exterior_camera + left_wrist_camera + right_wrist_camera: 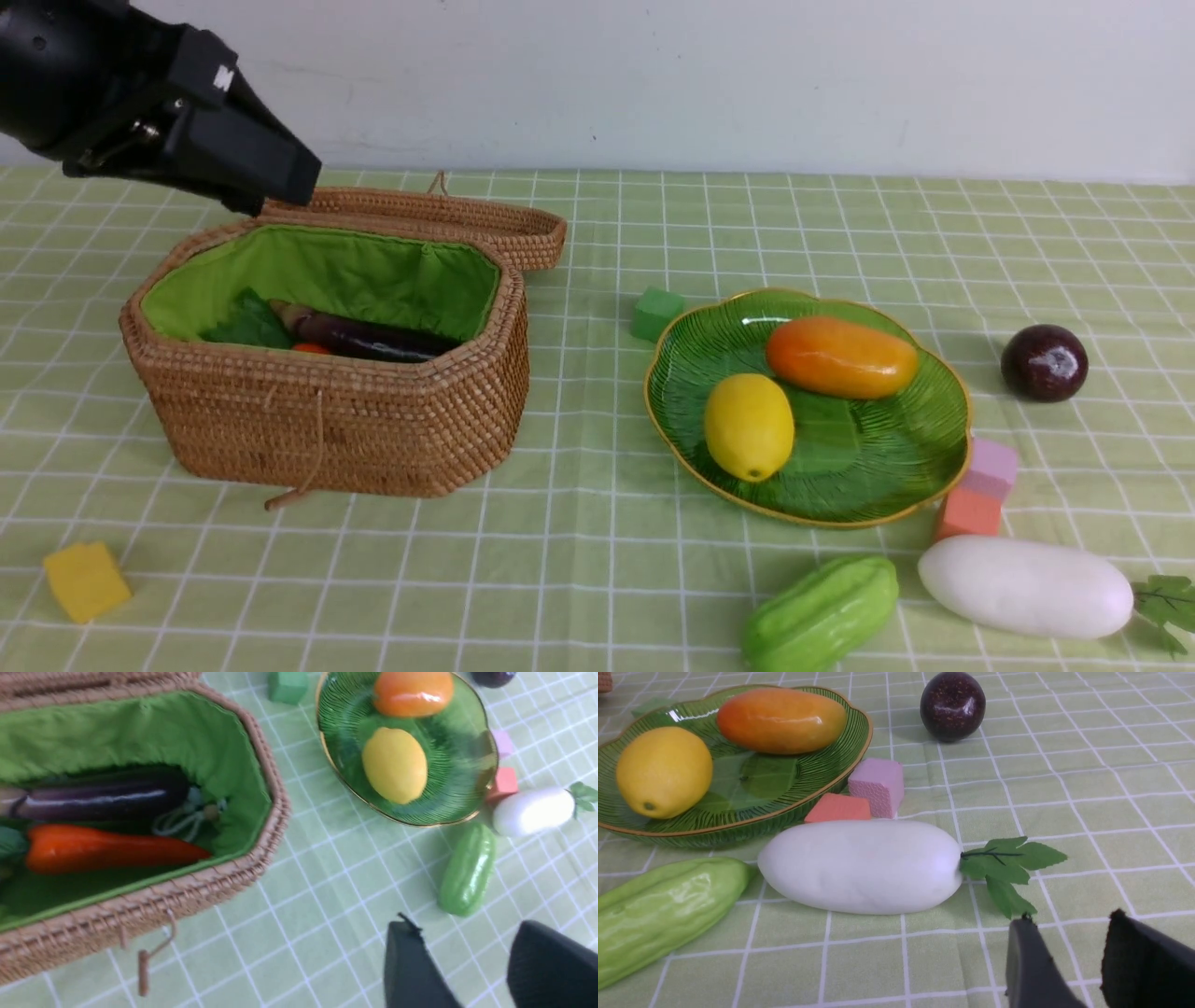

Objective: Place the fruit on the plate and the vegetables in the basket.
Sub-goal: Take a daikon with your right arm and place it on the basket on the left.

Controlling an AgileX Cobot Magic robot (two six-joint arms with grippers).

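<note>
left arm hangs over the far left corner of the basket point(355, 439), tilted down. left gripper point(465, 924) is parted and empty. right gripper point(1070, 915) sits low by the radish point(1025, 586) leaves, parted and empty too, out of the front view. lemon point(749, 427) and mango point(842, 357) are on the plate point(868, 467), with the purple ball point(1044, 362) on the cloth to its right. gourd point(822, 611) lies left of the radish. eggplant point(103, 800) and red-orange veg point(107, 849) are in the basket, mostly hidden from the front.

The front camera faces twelve o'clock over the table point(597, 579). The nearer wrist cameras both catch the plate point(868, 462), the left one at upper right, the right one at upper left.
</note>
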